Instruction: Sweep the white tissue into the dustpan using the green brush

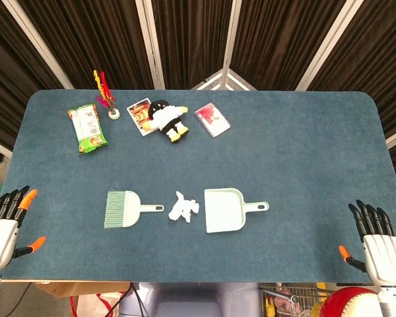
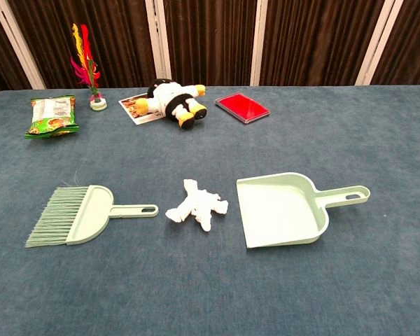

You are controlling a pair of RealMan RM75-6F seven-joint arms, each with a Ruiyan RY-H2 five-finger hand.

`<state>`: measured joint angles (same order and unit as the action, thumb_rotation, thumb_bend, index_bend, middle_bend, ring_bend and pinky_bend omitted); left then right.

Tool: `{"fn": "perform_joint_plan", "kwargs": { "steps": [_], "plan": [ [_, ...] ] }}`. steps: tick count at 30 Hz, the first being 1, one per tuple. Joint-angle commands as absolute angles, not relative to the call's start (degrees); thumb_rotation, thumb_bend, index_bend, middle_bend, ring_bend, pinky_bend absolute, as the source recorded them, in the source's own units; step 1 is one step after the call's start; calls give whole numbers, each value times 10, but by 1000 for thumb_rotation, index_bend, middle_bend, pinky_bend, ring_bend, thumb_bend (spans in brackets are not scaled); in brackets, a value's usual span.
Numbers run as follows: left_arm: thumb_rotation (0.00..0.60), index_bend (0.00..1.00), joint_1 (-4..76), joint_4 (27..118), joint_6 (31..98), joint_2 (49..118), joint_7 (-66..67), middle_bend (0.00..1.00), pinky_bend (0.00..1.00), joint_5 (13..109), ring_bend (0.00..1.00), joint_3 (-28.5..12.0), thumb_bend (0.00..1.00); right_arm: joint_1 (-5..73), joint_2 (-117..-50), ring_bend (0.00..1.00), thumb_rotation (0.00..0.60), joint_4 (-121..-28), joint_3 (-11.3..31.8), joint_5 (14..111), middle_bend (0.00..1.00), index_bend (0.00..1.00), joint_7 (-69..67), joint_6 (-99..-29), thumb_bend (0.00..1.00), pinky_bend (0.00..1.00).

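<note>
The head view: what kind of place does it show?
Probably a robot test or demo station, not a home: a blue felt-covered table with staged props, dark curtains behind, and robot hands at the near edge, left hand and right hand.

Take the white tissue [image 1: 183,208] as your landmark. Just left of it lies the green brush [image 1: 123,209], handle toward the tissue; just right lies the dustpan [image 1: 224,210], open mouth facing it — both gaps are narrow. Nearer you than the tissue, bare table [image 1: 185,264] gives open passage. Well beyond it sit the plush toy [image 1: 166,119], red card [image 1: 212,119], snack packet [image 1: 88,128] and feathered shuttlecock [image 1: 105,92] — clear of the tissue's row.
</note>
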<state>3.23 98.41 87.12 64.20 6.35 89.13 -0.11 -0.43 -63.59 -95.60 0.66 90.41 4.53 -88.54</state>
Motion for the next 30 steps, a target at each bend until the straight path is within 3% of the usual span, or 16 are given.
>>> {"fn": "perform_joint_plan", "kwargs": {
  "steps": [1, 30],
  "plan": [
    [600, 0, 31, 986, 869, 640, 55, 0, 0, 883, 0, -3, 0, -5, -631, 0, 600, -957, 6, 903, 0, 0, 41, -885, 264, 0],
    [600, 0, 29, 996, 862, 636, 58, 0, 0, 878, 0, 0, 0, -1, -626, 0, 600, -972, 1, 899, 0, 0, 51, -868, 264, 0]
  ]
}}
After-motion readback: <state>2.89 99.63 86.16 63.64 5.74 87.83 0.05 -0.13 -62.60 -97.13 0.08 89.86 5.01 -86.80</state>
